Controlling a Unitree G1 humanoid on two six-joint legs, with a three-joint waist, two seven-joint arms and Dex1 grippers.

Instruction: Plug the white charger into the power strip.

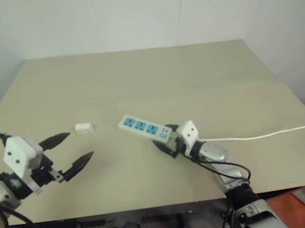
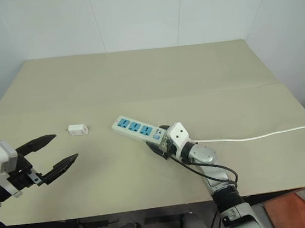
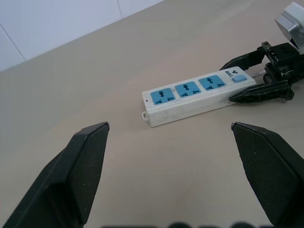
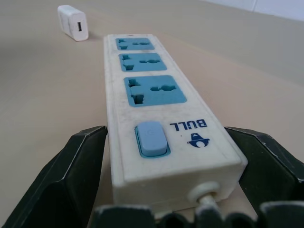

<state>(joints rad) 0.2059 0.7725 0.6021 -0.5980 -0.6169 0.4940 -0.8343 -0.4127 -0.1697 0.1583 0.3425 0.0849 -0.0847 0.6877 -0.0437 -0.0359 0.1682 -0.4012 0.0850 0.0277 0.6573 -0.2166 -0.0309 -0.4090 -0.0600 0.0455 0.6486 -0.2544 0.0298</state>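
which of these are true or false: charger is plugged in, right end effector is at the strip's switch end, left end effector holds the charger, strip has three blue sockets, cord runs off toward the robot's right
1. The charger is plugged in. False: it lies loose on the table, apart from the strip.
2. The right end effector is at the strip's switch end. True: its open fingers stand on either side of that end.
3. The left end effector holds the charger. False: it is open with nothing in it, short of the charger.
4. The strip has three blue sockets. True.
5. The cord runs off toward the robot's right. True.
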